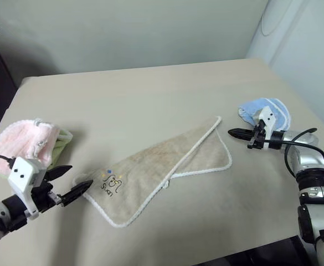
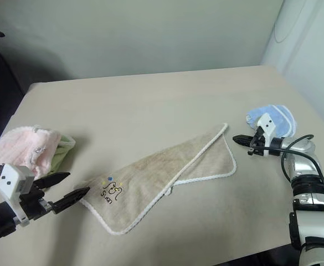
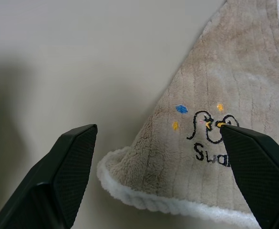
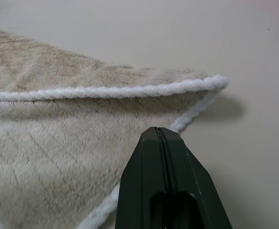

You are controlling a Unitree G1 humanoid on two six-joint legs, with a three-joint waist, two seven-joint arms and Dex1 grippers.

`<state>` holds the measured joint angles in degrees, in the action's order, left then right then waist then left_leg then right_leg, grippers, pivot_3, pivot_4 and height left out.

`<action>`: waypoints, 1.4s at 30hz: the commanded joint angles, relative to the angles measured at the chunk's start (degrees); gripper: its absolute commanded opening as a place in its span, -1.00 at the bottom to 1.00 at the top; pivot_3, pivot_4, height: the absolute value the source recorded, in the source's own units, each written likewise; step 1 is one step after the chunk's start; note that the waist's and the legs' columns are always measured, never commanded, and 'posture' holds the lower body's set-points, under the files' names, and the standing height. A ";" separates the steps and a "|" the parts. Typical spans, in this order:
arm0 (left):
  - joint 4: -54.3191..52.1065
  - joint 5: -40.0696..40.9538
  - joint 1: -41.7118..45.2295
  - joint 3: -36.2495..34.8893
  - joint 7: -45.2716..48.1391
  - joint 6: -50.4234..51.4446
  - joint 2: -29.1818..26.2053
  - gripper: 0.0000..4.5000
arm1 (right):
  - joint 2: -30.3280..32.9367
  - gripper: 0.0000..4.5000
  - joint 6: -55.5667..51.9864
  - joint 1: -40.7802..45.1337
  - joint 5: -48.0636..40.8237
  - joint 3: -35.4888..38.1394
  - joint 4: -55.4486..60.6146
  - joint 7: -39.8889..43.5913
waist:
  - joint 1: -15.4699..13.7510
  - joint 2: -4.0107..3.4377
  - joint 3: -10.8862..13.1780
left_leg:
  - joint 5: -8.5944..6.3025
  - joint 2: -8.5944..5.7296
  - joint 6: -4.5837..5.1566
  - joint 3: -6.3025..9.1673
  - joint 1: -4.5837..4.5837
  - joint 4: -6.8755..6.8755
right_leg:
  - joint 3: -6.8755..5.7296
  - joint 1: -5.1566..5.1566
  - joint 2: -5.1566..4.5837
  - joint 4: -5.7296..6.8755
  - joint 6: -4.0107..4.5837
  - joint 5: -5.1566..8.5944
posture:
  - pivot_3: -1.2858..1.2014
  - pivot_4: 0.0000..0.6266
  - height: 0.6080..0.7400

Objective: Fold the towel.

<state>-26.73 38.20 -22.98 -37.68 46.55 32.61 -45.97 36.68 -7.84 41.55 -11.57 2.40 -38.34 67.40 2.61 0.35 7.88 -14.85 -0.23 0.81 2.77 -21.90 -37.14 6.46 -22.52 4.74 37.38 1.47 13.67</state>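
Note:
The beige towel [image 1: 162, 169] with white corded edging lies folded on the table, running from near left to far right. Its dark embroidered motif [image 1: 112, 182] with blue and yellow dots sits near the left corner. My left gripper [image 1: 73, 182] hovers open just left of that corner, fingers spread wide; in the left wrist view the towel [image 3: 225, 119] corner lies between and ahead of the fingers [image 3: 58, 176]. Near the towel's right corner, my right gripper [image 1: 232, 133] is shut and holds nothing; in the right wrist view its tip stands over the towel [image 4: 58, 143] edge.
A pink fluffy cloth [image 1: 20, 145] on a green one lies at the table's left edge. A light blue cloth [image 1: 264, 112] with white trim sits behind the right gripper. The table's [image 1: 150, 94] front edge is close to the right arm.

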 commanded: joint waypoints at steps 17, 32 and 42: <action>-3.76 -2.01 1.52 3.32 -3.06 -0.42 2.17 0.99 | 1.86 -1.00 7.38 4.78 3.37 0.18 -2.76 -4.87 | -0.10 0.00 0.00 | 0.00 0.00 0.00 0.03 0.00 0.01 | -0.02 0.02 0.00 -0.03 0.00 0.00 | 0.03 -0.52 1.00; -4.62 -3.04 4.67 9.44 -4.97 -0.53 4.06 1.00 | 2.58 -0.29 43.97 15.25 26.35 -14.09 -20.11 -18.04 | 0.07 -0.04 0.00 | -0.31 0.00 0.53 0.02 0.01 -0.01 | -0.03 -0.04 -0.01 0.11 0.00 0.00 | 0.03 -0.52 1.00; -5.60 -3.39 4.30 10.25 -5.85 -0.73 5.70 1.00 | 1.05 0.30 53.73 22.79 43.07 -25.51 -30.45 -35.25 | 0.05 -0.03 0.00 | -0.32 0.00 0.54 0.02 0.01 -0.01 | -0.05 -0.08 -0.03 0.14 0.00 -0.01 | 0.03 -0.52 1.00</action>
<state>-30.18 34.56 -18.20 -26.78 40.87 32.78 -40.49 37.49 44.41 62.53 29.51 -21.72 -68.13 34.92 2.66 0.32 7.88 -15.17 -0.22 1.36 2.78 -21.90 -37.14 6.41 -22.61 4.71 37.52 1.47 13.67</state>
